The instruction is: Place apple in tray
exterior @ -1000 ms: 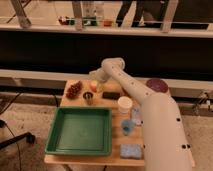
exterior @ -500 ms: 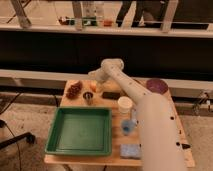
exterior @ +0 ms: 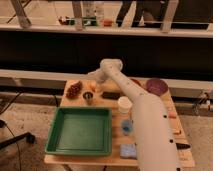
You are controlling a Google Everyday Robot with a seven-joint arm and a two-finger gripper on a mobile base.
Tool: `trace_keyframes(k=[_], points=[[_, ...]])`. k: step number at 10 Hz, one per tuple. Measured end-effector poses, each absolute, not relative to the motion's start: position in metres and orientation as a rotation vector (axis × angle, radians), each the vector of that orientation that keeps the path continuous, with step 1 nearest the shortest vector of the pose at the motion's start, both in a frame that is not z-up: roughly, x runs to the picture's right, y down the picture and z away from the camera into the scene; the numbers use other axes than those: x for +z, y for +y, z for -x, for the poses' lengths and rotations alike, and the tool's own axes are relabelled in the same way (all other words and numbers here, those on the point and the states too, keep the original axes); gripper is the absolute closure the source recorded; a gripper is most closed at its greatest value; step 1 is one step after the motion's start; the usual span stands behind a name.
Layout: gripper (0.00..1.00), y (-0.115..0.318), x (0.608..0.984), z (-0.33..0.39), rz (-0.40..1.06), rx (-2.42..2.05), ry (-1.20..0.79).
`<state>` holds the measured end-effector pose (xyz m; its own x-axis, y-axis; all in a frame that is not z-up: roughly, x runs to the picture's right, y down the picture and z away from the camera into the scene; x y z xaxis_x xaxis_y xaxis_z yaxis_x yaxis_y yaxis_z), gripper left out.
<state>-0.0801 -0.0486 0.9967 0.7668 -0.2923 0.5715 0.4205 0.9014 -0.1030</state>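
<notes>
The apple is a small yellow-orange fruit at the back of the wooden table, just behind the tray. The green tray lies at the table's front left and holds nothing. My white arm reaches up from the lower right, bends at an elbow and comes down to the left. My gripper is at the apple, partly hiding it. I cannot tell whether it is touching the apple.
A dark red grape bunch lies left of the apple. A purple bowl stands at the back right. A white cup, a small blue object and a blue sponge sit right of the tray. A dark railing runs behind the table.
</notes>
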Motion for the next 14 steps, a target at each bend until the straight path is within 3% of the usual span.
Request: trace_keyframes(k=[14], points=[[0.2, -0.04, 1.019, 0.069, 0.325, -0.418, -0.577]])
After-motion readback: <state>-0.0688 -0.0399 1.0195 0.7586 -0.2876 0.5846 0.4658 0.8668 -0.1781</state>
